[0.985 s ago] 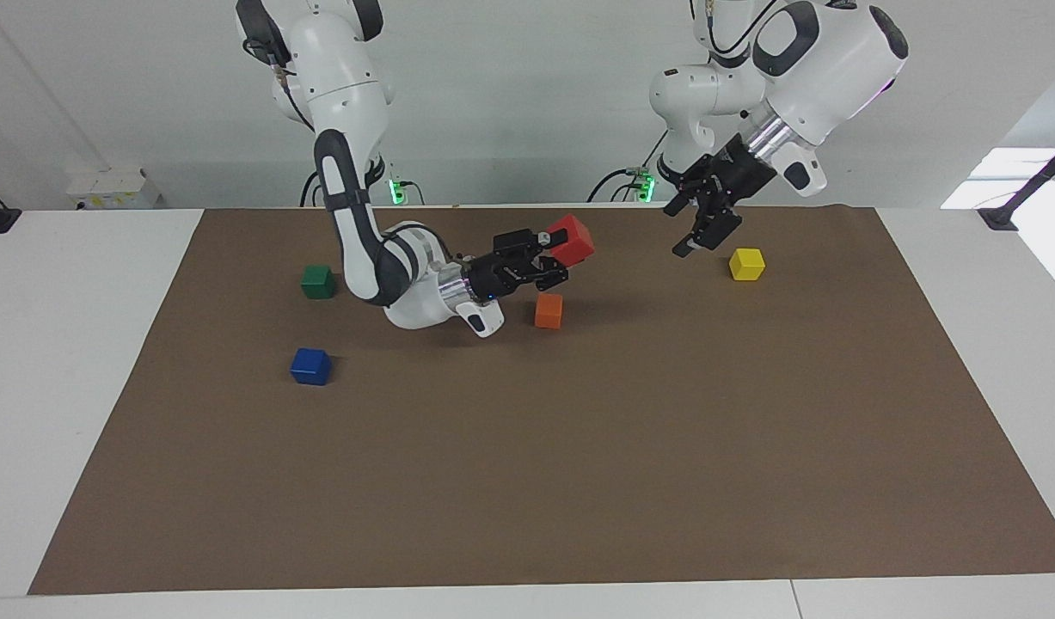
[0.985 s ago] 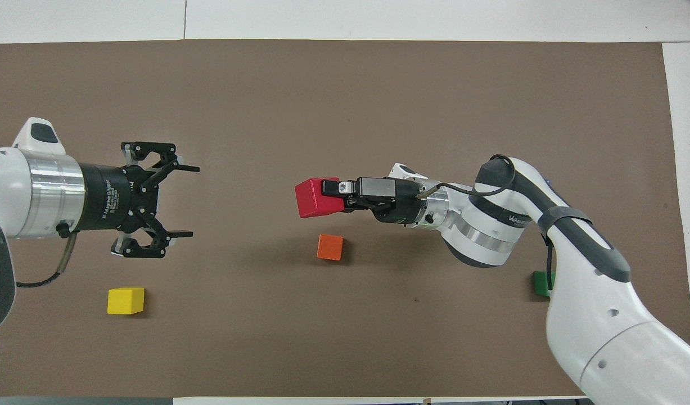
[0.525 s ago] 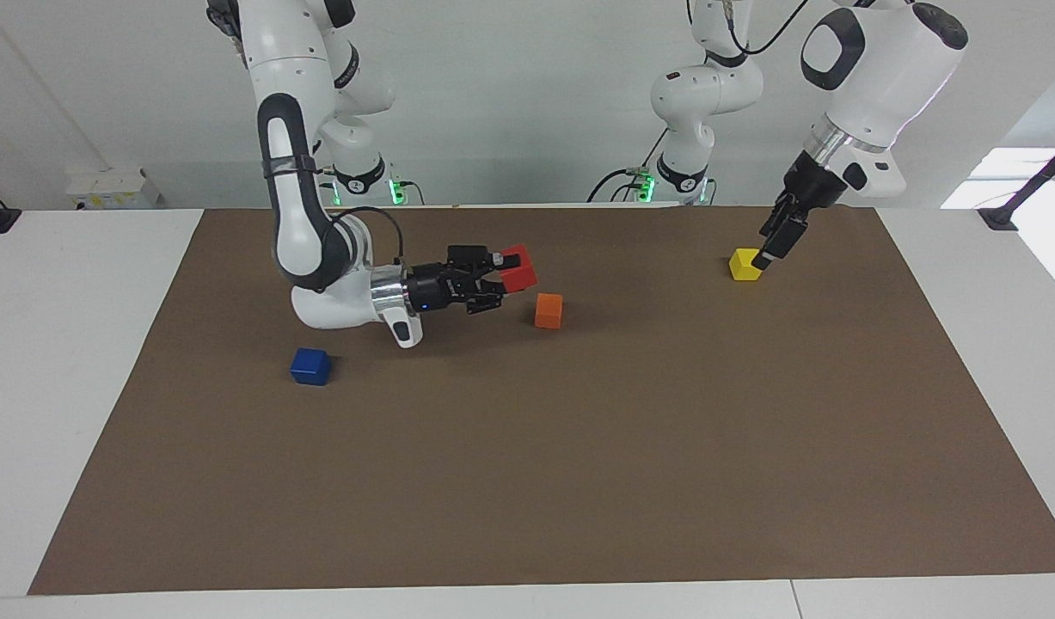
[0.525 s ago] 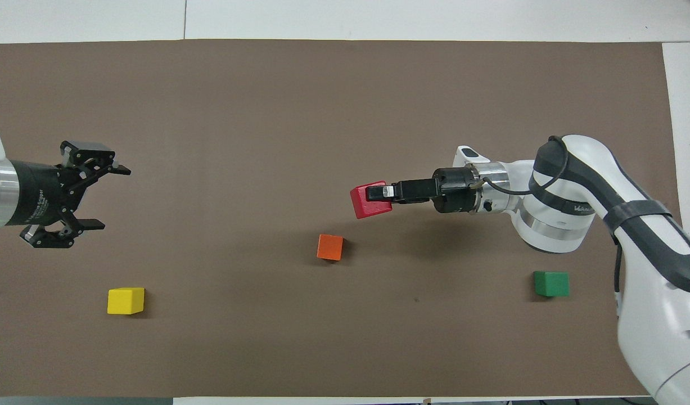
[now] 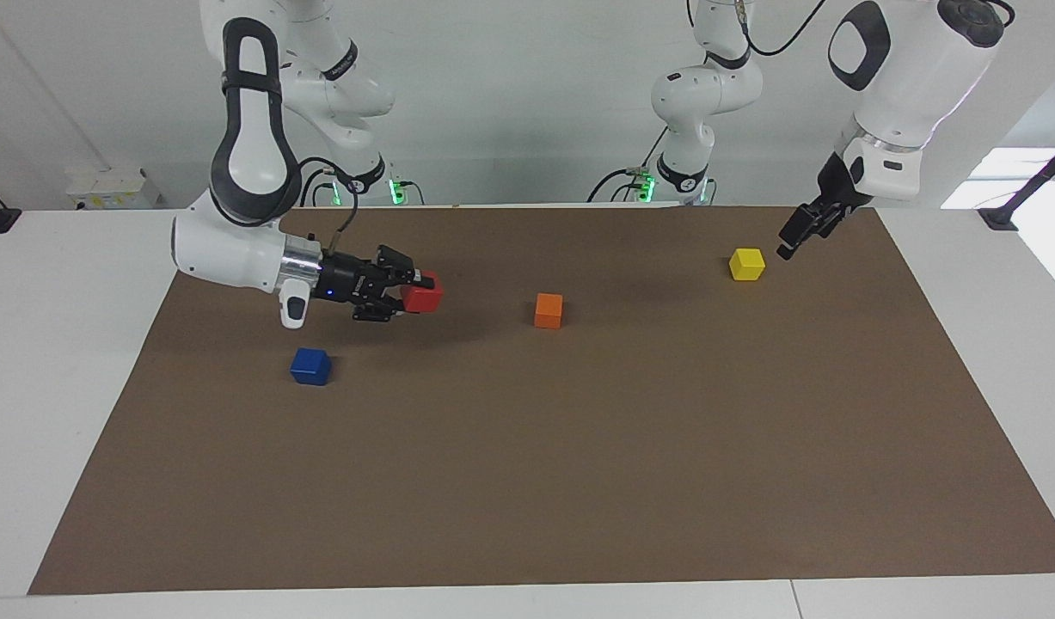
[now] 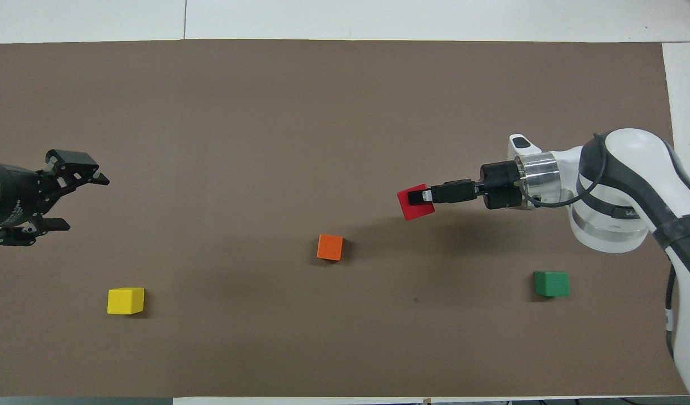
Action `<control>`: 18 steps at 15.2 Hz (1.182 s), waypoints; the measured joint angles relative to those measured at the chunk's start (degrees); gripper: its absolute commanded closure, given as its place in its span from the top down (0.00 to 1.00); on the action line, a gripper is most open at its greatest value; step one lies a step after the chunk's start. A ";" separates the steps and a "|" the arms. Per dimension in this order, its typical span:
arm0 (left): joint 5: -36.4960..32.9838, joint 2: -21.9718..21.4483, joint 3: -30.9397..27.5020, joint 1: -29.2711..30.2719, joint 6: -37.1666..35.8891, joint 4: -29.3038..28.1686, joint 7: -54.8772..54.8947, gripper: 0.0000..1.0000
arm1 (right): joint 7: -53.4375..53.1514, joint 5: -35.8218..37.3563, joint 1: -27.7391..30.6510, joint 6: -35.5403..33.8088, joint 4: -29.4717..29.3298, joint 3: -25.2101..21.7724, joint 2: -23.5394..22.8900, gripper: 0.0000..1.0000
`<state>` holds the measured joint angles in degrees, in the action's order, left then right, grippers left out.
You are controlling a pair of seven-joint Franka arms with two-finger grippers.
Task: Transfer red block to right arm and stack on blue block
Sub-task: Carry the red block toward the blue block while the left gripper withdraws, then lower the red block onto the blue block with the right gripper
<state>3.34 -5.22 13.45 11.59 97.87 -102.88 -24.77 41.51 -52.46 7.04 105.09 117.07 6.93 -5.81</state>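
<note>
One red block (image 5: pixel 423 297) sits clamped in the right gripper (image 5: pixel 404 295), above the mat; left gripper (image 6: pixel 77 197) spread wide, empty.

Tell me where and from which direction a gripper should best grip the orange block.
Probably from straight above, closing on two opposite flat side faces of the orange block. It sits square on the brown mat with open space on every side, so the fingers can come down past it.

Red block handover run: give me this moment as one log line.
right gripper: shut on small red cube, above mat | left gripper: open, empty, by yellow cube | small blue cube: bare, unstacked
</note>
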 measured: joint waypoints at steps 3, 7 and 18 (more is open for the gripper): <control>-4.89 6.28 0.09 -2.68 -2.21 7.09 1.50 1.00 | -4.19 15.52 1.94 1.34 -2.20 -0.14 1.06 0.00; -5.49 9.65 -0.66 -5.07 -5.37 11.53 1.50 1.00 | -13.88 33.66 2.22 8.45 -2.96 0.05 0.85 0.00; -5.36 6.49 -5.23 -9.44 -6.91 9.10 15.05 1.00 | -50.88 62.33 -3.84 22.33 -2.18 0.77 -1.06 0.00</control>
<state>-2.02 1.27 8.22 2.15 90.96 -93.78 -9.72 -9.37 9.87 3.19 127.42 114.89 7.71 -6.87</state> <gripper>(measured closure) 0.000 0.436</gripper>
